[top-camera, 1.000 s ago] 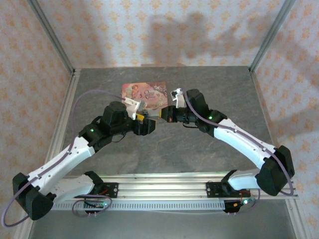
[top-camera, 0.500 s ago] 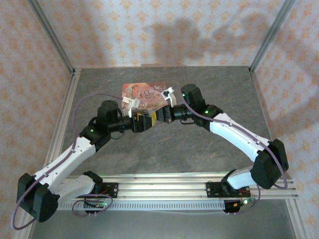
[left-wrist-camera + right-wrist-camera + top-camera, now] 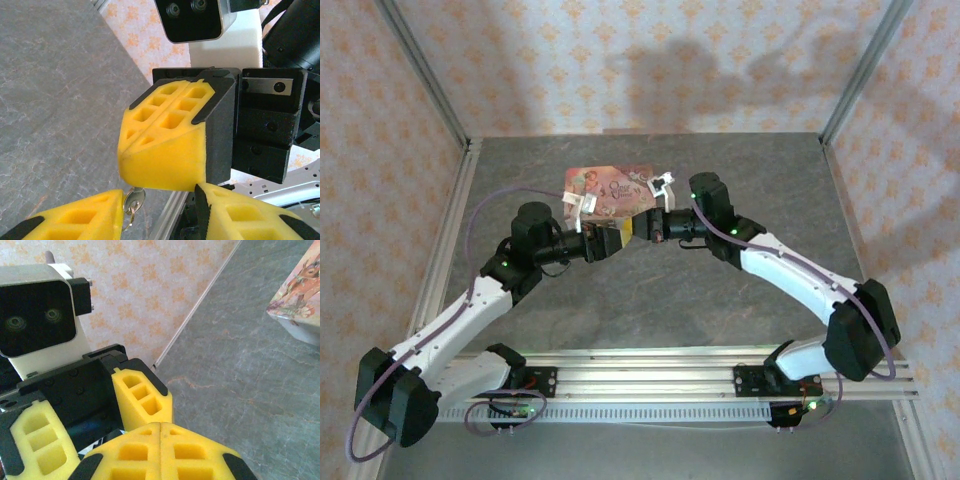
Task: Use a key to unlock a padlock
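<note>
Currently both arms meet in mid-air over the middle of the grey stone-patterned counter, toward its far edge, just on the near side of the pink picture-printed rectangular tin. Right tool: yellow foam fingers pressed together. The small thin silvery metal key, with its wire ring, hangs from directly under those tips. Judgement: the right tool pinches it by the blade, though the contact itself is hidden. Left tool: spread, tip to tip with the right tool. One finger lies just beside the key head and the other is well apart on the far side of the right tool's tips. The key is therefore off the counter and inside the left tool's gap, hard against one side of it. Step in hand, as I read it: a tool-to-tool regrasp of the key before any insertion. The next move calls for the left tool to centre on the key head and clamp squarely. The right tool should let go only once that pinch is firm, since the key is small and would slip easily. Where the tiny blue padlock sits I cannot tell.
</note>
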